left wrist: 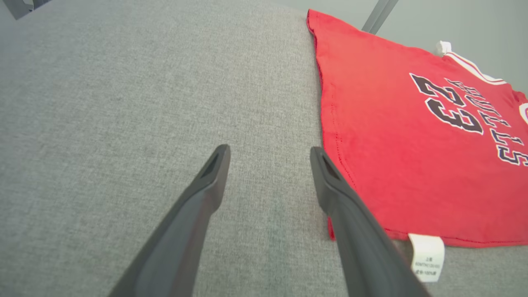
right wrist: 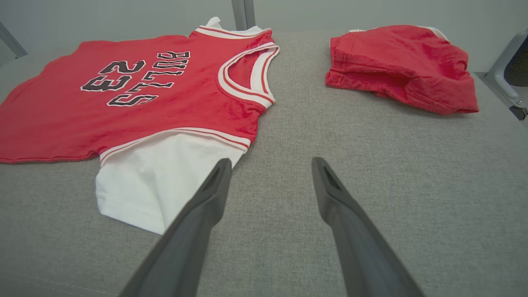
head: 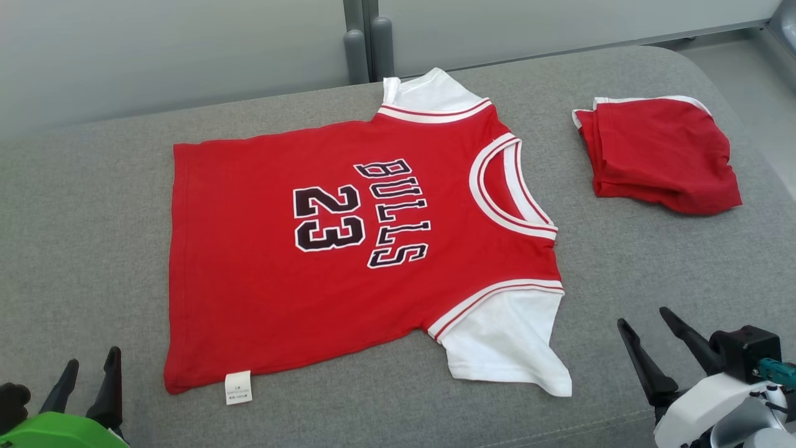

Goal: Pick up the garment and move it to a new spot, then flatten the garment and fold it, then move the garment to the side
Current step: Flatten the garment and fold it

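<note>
The garment (head: 261, 261) is a red jersey with white sleeves and "BULLS 23" in black, spread flat on the grey cushion (head: 87, 205), its neck toward the right. The left wrist view shows its hem corner and white label (left wrist: 427, 255); the right wrist view shows its near white sleeve (right wrist: 148, 185). My left gripper (head: 90, 367) stands open at the lower left, just off the hem corner, nothing between its fingers (left wrist: 210, 181). My right gripper (head: 643, 317) is open at the lower right, apart from the sleeve, holding nothing.
A folded red garment with white trim (head: 659, 152) lies at the cushion's far right (right wrist: 400, 66). Grey posts (head: 367, 46) and a pale wall stand behind the cushion. The cushion's right edge drops off near a grey frame (right wrist: 505, 70).
</note>
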You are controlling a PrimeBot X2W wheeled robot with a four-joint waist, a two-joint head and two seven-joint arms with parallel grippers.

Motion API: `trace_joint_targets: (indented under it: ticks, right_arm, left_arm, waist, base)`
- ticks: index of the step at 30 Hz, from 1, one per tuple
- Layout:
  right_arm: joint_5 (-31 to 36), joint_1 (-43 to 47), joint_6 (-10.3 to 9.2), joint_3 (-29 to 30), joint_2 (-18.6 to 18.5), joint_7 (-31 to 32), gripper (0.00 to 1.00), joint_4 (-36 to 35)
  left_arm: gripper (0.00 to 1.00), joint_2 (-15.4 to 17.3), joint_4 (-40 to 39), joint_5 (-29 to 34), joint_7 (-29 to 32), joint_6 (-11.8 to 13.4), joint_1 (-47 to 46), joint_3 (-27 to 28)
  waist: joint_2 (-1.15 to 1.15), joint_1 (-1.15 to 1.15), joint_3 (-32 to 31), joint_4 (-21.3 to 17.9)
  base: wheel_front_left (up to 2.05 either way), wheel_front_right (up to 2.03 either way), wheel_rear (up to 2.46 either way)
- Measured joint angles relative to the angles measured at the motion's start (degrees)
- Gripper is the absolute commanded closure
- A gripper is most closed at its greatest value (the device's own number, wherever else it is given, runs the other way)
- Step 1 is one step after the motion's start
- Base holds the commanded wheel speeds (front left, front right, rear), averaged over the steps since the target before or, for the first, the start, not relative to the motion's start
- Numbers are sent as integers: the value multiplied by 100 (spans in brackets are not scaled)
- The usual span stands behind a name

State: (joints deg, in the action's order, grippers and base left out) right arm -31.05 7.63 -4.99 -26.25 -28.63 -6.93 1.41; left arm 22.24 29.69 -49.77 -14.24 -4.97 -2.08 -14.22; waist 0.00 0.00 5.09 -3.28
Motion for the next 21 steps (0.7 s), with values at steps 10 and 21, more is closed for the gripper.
trace_joint_targets:
  ticks: [10,21]
  right_arm:
    - [331,-232,-127,423,-2,-516,0,-243]
    - [616,-676,-164,505,198,-617,0,-93]
  left_arm:
    - [0,-177,-860,477,-1,48,-2,492]
    - [0,-428,-1202,916,-16,43,-31,325]
  waist:
    - [0,0,-128,70]
    - [0,0,-178,169]
  base:
    - [0,0,0]
    - [0,0,0]
